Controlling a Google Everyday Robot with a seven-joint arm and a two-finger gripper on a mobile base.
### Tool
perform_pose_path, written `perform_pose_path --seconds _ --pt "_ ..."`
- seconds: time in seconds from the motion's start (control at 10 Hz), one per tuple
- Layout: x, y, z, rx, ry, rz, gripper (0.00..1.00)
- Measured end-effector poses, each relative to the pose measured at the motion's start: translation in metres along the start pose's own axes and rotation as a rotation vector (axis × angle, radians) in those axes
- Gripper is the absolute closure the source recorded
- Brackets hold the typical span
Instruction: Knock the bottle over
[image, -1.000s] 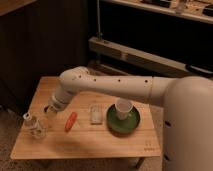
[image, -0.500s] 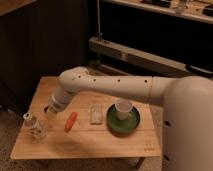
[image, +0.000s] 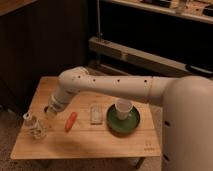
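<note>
- Nothing is visibly being moved since the earlier frame: the clenched gripper (image: 50, 111) is being held near the bottle (image: 34, 126).
- The bottle is being left upright on the table (image: 95, 146), the knock not yet delivered.

Dim light in here; a pale wooden bench (image: 90, 144) stands on a speckled floor (image: 9, 131); dark wood panelling (image: 45, 40) rises behind it; a metal shelving rack (image: 150, 59) stretches off right.
</note>
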Motion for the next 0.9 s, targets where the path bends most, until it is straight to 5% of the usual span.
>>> perform_pose_path --seconds 0.4,0.9 --pt "-0.008 -0.007 0.003 -0.024 -0.021 -0.017 0.65" --pt "-0.052 -0.026 0.027 -0.079 -0.096 -0.075 0.20"
